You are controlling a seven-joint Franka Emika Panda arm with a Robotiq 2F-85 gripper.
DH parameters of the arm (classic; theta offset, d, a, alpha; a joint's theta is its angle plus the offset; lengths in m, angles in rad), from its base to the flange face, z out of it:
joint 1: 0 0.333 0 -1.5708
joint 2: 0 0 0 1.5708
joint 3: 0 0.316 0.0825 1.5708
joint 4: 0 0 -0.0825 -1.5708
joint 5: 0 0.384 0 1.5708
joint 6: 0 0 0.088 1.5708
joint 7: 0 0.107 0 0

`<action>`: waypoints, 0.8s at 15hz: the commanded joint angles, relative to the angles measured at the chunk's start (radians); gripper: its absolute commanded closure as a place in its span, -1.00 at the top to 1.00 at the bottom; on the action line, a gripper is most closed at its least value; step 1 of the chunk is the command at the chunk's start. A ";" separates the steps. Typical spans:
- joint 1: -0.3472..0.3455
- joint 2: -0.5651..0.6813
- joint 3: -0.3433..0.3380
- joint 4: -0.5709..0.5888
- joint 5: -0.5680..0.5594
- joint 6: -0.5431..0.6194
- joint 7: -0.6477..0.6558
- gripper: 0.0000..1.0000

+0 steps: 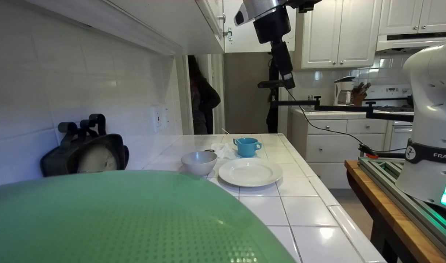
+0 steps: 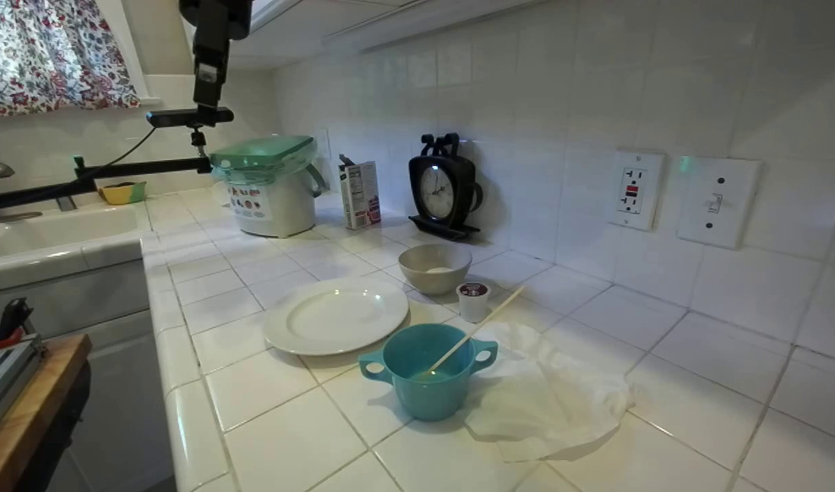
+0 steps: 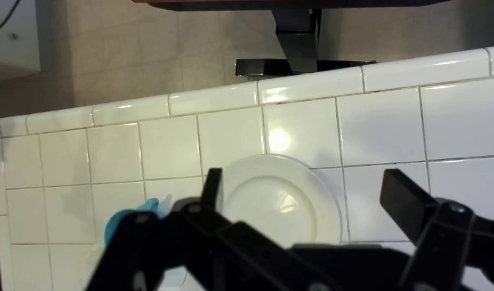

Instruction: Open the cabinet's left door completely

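The wide-spread gripper [image 3: 307, 193] hangs well above the counter [image 3: 380, 125], inside its edge [image 3: 212, 99].

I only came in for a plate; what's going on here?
The Franka arm has a door-opening job but is handling nothing. Its gripper hangs open over the tiled counter, a white plate below. A flat white door of the wall cabinet stands open; I can't tell whether it's the left one wanted.
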 commanded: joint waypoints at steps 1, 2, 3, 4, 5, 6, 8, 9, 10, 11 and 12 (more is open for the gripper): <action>0.011 -0.026 -0.048 0.003 0.017 0.014 0.005 1.00; 0.007 -0.043 -0.062 0.002 0.024 0.017 0.003 1.00; 0.005 -0.061 -0.077 -0.002 0.031 0.023 -0.002 1.00; 0.002 -0.079 -0.090 -0.002 0.034 0.021 -0.008 1.00; 0.002 -0.099 -0.106 -0.002 0.048 0.023 -0.026 1.00; 0.001 -0.120 -0.123 -0.002 0.063 0.025 -0.048 1.00; -0.001 -0.155 -0.162 0.009 0.099 0.015 -0.117 1.00; -0.003 -0.169 -0.183 0.018 0.117 0.011 -0.159 1.00; -0.002 -0.179 -0.209 0.027 0.136 0.004 -0.220 1.00; -0.006 -0.186 -0.236 0.046 0.151 -0.004 -0.276 1.00; -0.010 -0.188 -0.263 0.060 0.167 0.004 -0.329 1.00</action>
